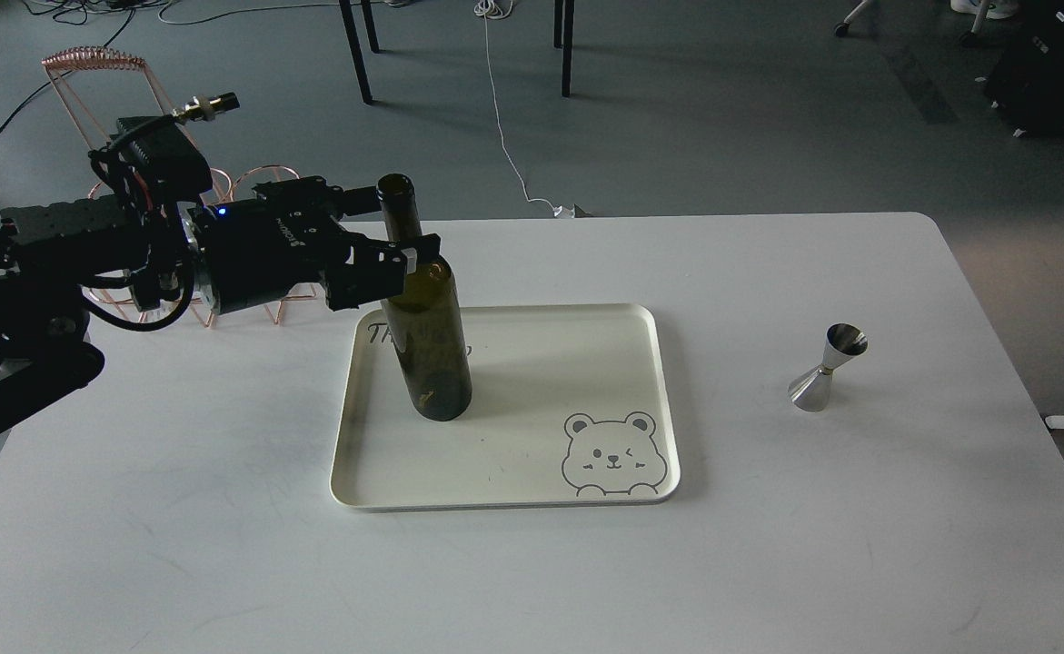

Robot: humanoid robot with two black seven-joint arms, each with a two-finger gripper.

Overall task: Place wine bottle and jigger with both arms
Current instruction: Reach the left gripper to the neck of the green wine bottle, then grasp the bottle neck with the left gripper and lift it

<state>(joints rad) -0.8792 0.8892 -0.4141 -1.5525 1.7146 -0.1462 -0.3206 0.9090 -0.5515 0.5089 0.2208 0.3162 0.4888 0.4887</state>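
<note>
The left gripper [404, 259] is open around the wine bottle [426, 336], one finger showing in front of the glass at the shoulder, just under the neck. The bottle stands upright on the left half of the cream tray [513, 495], and its base looks planted on the tray floor.

Over on the right, the jigger [826, 368] stands alone on the white desk [223, 545], well apart from the tray, leaning a touch in this view. Only a loop of the right arm's cable peeks in at the right edge; its gripper is out of sight.

So the step in hand looks like setting the bottle down. To do it well: confirm the base sits flat and the open fingers are clear of the glass, then back straight out to the left so neither finger nudges that tall, top-heavy shape. The copper wire rack [100, 100] sits behind the arm, so the retreat wants care. The jigger is the other arm's job, with space free near the printed bear [611, 454].
</note>
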